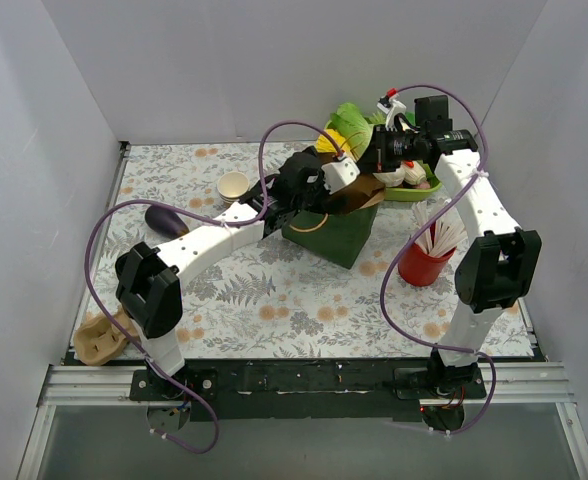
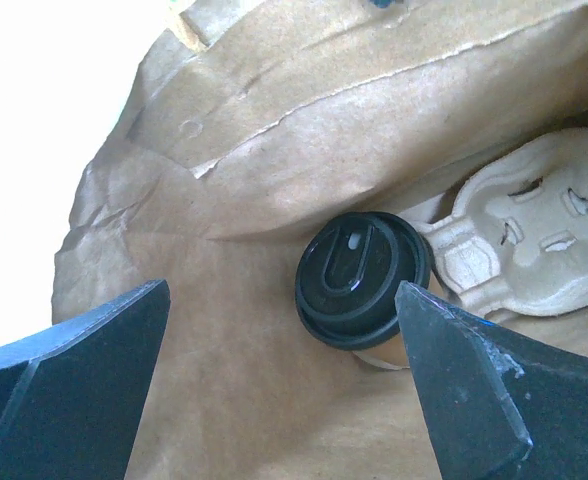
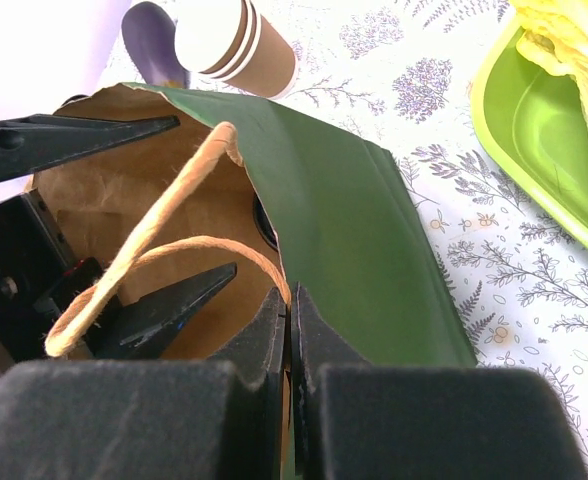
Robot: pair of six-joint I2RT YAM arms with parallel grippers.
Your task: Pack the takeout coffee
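Inside bag (image 2: 274, 150), takeout coffee (image 2: 359, 280), left gripper (image 2: 282, 292) spread

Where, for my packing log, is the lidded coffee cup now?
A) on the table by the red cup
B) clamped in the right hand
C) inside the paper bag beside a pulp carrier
C: the left wrist view shows the takeout coffee sitting inside the paper bag, next to the pulp carrier.

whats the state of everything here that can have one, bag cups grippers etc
takeout coffee: lid on, inside the bag, not gripped
green bag: mouth open, rim pinched by the right gripper
left gripper: fingers open, inside the bag's mouth
right gripper: fingers shut on the bag's rim
stack of cups: lidless, nested, upright
red cup of straws: upright
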